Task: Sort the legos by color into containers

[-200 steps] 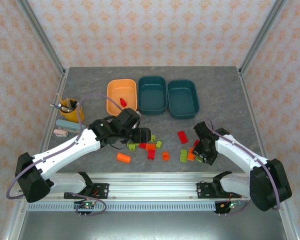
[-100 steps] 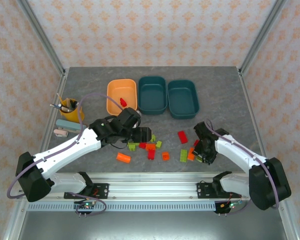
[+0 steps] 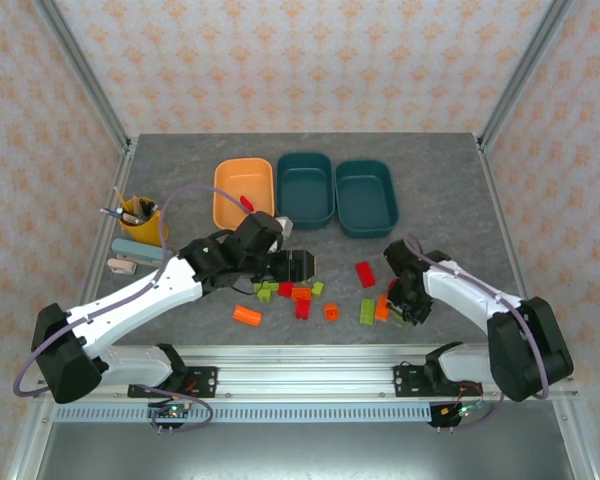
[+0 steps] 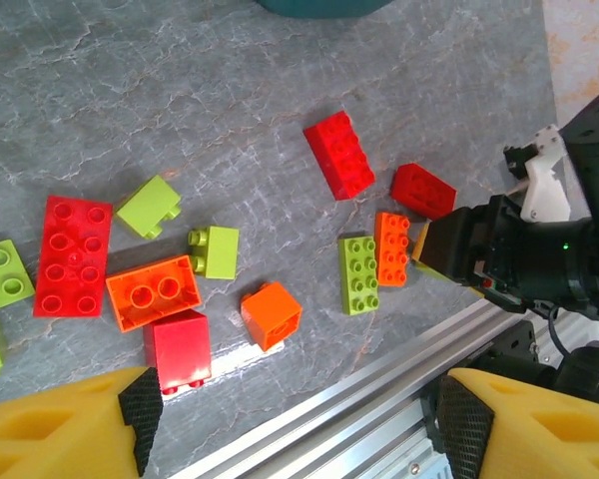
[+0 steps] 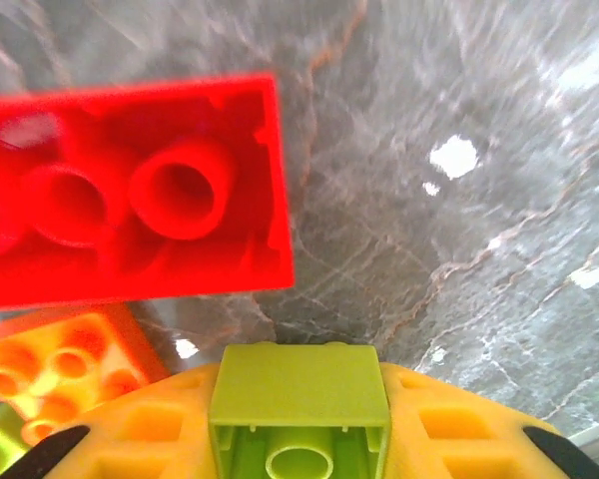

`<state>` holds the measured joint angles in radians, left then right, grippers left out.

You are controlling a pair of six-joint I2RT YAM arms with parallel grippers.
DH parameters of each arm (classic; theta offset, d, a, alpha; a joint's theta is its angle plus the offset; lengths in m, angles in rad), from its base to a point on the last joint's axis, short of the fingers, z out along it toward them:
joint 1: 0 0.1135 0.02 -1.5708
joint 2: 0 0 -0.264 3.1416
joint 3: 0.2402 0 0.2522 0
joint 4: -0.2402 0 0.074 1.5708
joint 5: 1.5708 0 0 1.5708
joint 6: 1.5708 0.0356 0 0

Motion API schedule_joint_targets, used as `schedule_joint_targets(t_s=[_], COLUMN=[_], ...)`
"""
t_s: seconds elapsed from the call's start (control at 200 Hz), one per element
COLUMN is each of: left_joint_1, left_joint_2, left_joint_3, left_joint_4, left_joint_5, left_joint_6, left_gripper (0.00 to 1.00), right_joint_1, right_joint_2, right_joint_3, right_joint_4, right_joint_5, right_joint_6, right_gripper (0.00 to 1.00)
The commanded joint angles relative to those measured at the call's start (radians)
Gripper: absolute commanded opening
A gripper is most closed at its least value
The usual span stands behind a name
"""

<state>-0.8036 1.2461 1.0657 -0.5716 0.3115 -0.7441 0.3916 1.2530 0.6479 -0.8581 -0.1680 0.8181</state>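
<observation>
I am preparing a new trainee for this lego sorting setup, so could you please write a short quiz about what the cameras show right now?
1. True or false: the orange container holds a red brick.
2. What colour is the brick clamped in the right gripper? A: red. B: lime green. C: orange.
3. Fill in the word: the left gripper, above the scattered pieces, is ___ and holds nothing.

Key: 1 true; 2 B; 3 open.
</observation>
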Motion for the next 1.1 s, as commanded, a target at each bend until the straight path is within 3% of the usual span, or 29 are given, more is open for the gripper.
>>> schedule_joint_targets(t_s=[0.0, 0.145, 0.44, 0.636, 0.876, 1.096], left_joint_1=[0.000, 0.049, 0.221, 0.289, 0.305, 0.305], left_joint_2=[0.003, 0.053, 0.204, 0.279, 0.302, 0.278], left_joint_3=[0.082, 0.205, 0.428, 0.465, 0.436, 0.382], left_joint_4=[0.010, -0.017, -0.096, -0.090, -0.083, -0.083], left_joint_5=[-0.004, 0.010, -0.011, -0.012, -0.028, -0.030], left_joint_6=[-0.026, -0.028, -0.036, -0.034, -0.029, -0.032], left_gripper=[0.77, 0.79, 0.80, 0.80, 0.80, 0.80], right_joint_1=[-0.003, -0.002, -0.007, -0.068, -0.095, -0.094], right_joint_2=[-0.097, -0.075, 0.461, 0.789, 1.046, 1.069], right_joint_3=[0.122, 0.330, 0.852, 1.138, 1.365, 1.410], right_joint_4=[-0.083, -0.097, -0.044, -0.059, -0.123, -0.149], right_joint_5=[0.104, 0.099, 0.088, 0.047, -0.009, 0.005], right_joint_6=[-0.045, -0.129, -0.258, -0.267, -0.289, -0.300], right_gripper=[0.34, 0.34, 0.34, 0.35, 0.36, 0.55])
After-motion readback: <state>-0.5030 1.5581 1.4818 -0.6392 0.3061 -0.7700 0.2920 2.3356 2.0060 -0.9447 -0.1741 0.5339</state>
